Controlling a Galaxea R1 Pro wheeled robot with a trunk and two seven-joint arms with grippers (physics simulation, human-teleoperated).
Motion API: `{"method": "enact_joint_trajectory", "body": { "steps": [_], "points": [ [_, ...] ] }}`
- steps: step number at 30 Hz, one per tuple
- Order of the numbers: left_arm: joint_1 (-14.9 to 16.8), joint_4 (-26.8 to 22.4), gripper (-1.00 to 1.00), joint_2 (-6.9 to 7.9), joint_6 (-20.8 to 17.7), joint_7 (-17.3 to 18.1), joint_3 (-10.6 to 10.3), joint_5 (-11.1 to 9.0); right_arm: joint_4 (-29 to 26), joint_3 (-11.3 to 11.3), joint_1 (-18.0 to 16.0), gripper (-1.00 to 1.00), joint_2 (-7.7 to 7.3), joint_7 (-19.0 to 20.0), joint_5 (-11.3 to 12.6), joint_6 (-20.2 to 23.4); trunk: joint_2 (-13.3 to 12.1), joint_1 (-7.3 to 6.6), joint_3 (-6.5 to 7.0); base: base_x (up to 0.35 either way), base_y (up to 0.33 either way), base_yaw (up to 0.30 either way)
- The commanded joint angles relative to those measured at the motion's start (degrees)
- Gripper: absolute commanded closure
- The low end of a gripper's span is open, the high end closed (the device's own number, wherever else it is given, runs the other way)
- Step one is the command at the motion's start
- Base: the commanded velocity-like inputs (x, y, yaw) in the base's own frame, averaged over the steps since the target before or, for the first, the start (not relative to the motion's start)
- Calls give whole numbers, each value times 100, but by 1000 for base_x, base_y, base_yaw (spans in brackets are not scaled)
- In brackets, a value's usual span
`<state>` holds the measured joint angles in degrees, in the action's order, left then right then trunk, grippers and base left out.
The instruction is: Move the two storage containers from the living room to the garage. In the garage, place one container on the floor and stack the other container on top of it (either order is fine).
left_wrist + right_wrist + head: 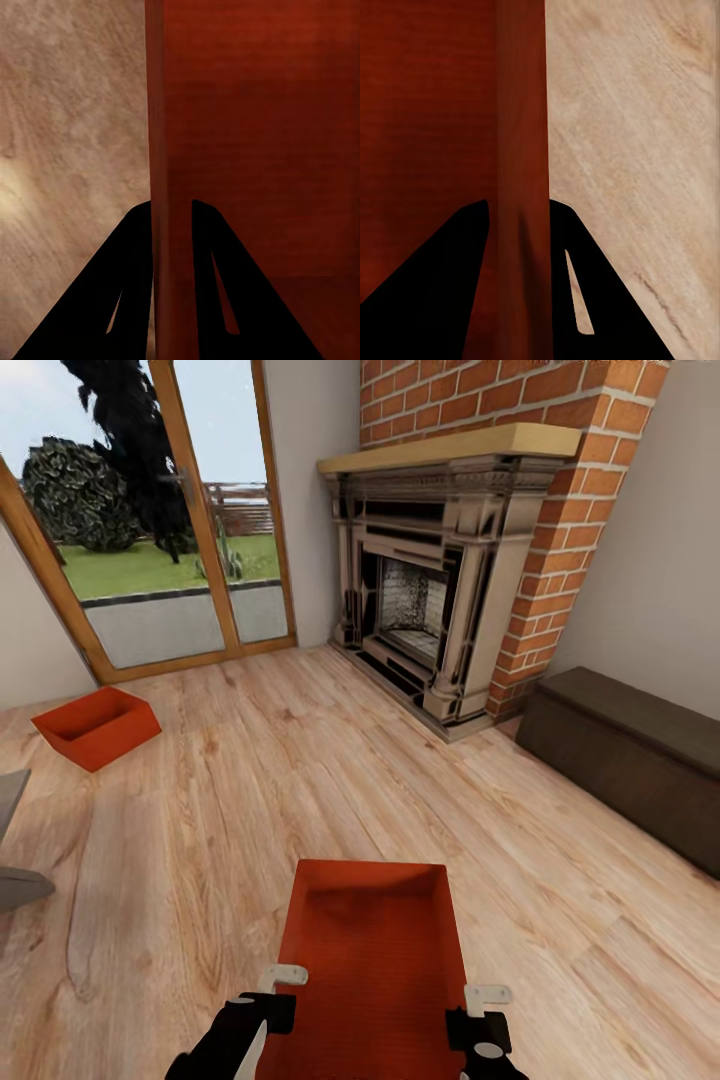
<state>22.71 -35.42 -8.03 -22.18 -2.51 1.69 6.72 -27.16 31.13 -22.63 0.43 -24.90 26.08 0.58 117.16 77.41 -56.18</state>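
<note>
Left claw [171,285] and right claw [517,285] are each clamped on a side wall of the near bin [372,960], held over the living-room plank floor [250,790]. Second bin [97,726] sits by the glass doors [160,510]. Nothing has been delivered to the garage yet.

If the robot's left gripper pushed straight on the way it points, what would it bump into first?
Probably the orange-red plastic storage bin itself: the left gripper straddles its side wall, one finger inside and one outside. Beyond that lies the light wood-plank floor, though depth is unclear.
</note>
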Motion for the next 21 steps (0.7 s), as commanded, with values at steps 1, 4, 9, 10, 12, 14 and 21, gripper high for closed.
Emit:
{"method": "enact_joint_trajectory", "body": {
  "steps": [1,4,9,10,12,14,21],
  "points": [
    [-3,71,100,3,-31,-32,-19,84,-79,-36,-13,100,-8,-42,-42,11,-39,-23,14,0,0,0],
    [-3,71,100,3,-32,-34,-19,83,-79,-36,-13,100,-8,-42,-42,35,-160,-89,68,0,0,0],
    [-3,71,100,3,-32,-38,-19,83,-78,-36,-13,100,-8,-42,-42,14,-360,-199,157,0,0,0],
    [-3,71,100,3,-32,-38,-19,83,-78,-36,-13,100,-8,-42,-42,7,-400,-221,175,0,0,0],
    [-3,71,100,3,-32,-39,-19,83,-78,-36,-13,100,-8,-42,-42,1,-480,-265,211,0,0,0],
    [-3,71,100,3,-32,-39,-19,83,-79,-36,-13,100,-8,-42,-42,-4,-561,-309,247,0,0,0],
    [-3,71,100,3,-32,-39,-19,83,-79,-36,-13,100,-8,-34,-42,-25,-841,-463,373,0,0,0]
  ]
}}
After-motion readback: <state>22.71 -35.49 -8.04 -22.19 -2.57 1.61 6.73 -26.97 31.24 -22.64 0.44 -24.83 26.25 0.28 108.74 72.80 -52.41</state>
